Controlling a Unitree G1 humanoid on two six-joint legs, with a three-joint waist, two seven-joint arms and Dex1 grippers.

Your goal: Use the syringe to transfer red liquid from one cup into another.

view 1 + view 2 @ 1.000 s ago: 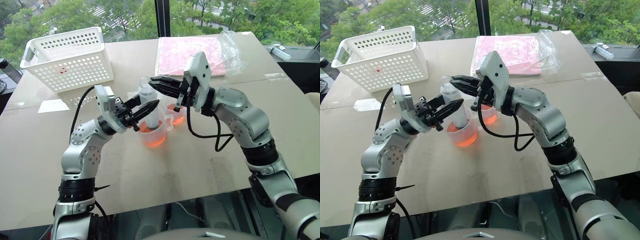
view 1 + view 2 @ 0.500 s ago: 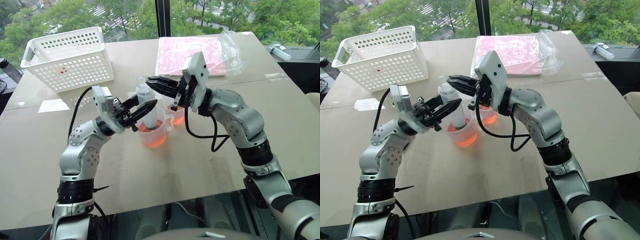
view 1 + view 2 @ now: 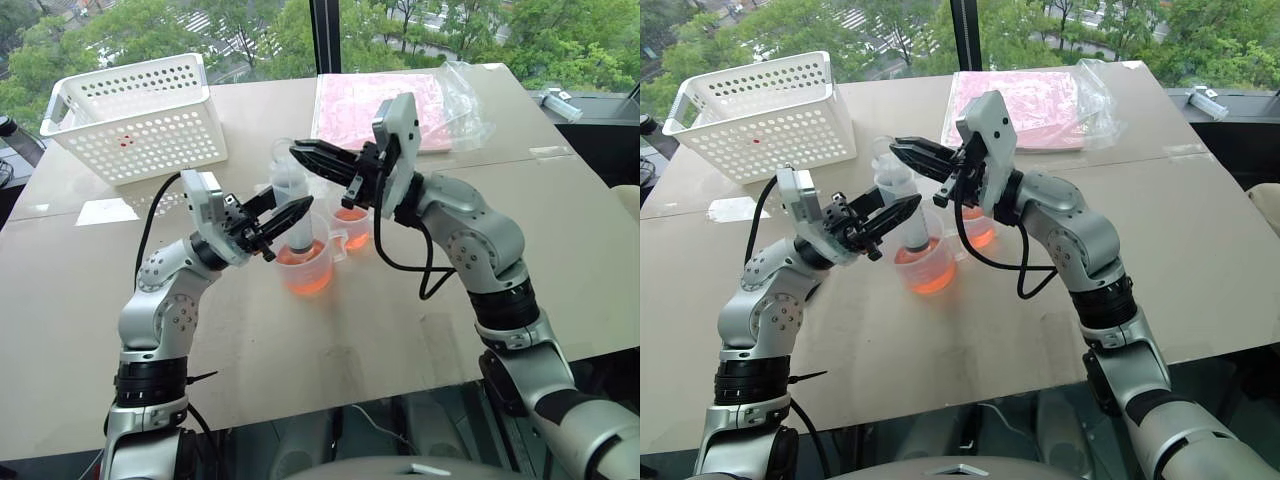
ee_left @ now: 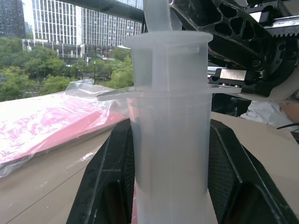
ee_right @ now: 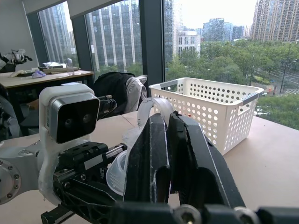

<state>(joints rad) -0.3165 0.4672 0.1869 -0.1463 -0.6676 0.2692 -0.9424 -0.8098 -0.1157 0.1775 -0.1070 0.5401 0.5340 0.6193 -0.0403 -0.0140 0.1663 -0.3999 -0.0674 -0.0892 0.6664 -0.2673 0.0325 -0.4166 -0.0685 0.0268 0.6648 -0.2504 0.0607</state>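
The clear syringe (image 3: 290, 200) stands upright with its tip down in the larger handled cup (image 3: 312, 262), which holds red liquid (image 3: 310, 278). My left gripper (image 3: 295, 213) is shut on the syringe barrel (image 4: 170, 121), one black finger (image 4: 110, 177) on each side. My right gripper (image 3: 298, 152) comes in from the right, above the left one, and is shut on the plunger's ring (image 5: 152, 105) at the top of the syringe. The smaller cup (image 3: 352, 226) stands just right of the larger one, below my right wrist, with some red liquid in its bottom.
A white perforated basket (image 3: 135, 115) sits at the back left of the table. A pink pad in a clear plastic bag (image 3: 395, 100) lies at the back centre. A small clear item (image 3: 556, 98) rests on the ledge at the far right.
My right wrist has rolled while keeping its grip on the plunger ring. The left gripper and both cups have stayed where they were.
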